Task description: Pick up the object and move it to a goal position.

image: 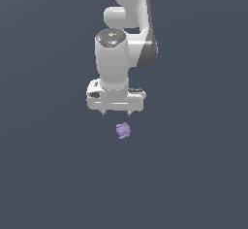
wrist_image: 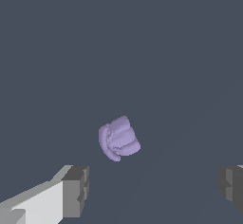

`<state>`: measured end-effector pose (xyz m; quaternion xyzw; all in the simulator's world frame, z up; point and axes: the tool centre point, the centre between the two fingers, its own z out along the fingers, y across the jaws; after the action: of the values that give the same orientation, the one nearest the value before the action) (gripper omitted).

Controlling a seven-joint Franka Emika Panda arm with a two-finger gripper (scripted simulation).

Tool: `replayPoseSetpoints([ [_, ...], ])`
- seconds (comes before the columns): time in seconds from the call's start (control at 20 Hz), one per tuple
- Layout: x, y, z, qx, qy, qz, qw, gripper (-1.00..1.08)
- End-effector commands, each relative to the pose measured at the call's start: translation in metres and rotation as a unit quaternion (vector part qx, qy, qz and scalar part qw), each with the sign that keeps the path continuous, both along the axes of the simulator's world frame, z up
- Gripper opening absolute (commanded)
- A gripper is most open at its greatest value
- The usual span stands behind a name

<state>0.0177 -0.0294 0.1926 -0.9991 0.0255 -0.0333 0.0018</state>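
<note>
The object [image: 123,130] is a tiny pale purple, lumpy blob lying on the dark grey floor. It also shows in the wrist view [wrist_image: 118,138]. My white gripper [image: 116,113] points down above it, slightly toward the exterior view's left, with a gap between fingertips and object. The jaws stand wide apart and hold nothing. In the wrist view the two fingertips [wrist_image: 76,191] frame the bottom of the picture, and the object lies ahead of the gap, nearer one finger.
The white robot arm [image: 128,24] rises behind the gripper to the top of the exterior view. Only the flat dark grey floor [image: 48,174] shows around the object.
</note>
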Motion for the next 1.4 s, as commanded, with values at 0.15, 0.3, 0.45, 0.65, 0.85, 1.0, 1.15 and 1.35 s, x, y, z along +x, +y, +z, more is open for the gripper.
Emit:
replayPoseSetpoints([
  [0.15, 0.0, -0.009, 0.002, -0.004, -0.001, -0.005, 1.0, 1.0],
  [0.3, 0.0, -0.007, 0.0, -0.003, 0.0, -0.001, 1.0, 1.0],
  [0.45, 0.0, -0.006, -0.005, -0.005, 0.001, 0.009, 0.9999, 1.0],
  [0.65, 0.0, -0.002, -0.018, -0.007, 0.006, 0.036, 0.9993, 1.0],
  [0.85, 0.0, 0.004, -0.037, -0.009, 0.012, 0.076, 0.997, 1.0],
  [1.0, -0.001, 0.01, -0.055, -0.01, 0.018, 0.114, 0.9932, 1.0],
  [1.15, -0.003, 0.016, -0.073, -0.01, 0.024, 0.15, 0.9883, 1.0],
  [1.35, -0.005, 0.023, -0.089, -0.009, 0.029, 0.186, 0.9822, 1.0],
])
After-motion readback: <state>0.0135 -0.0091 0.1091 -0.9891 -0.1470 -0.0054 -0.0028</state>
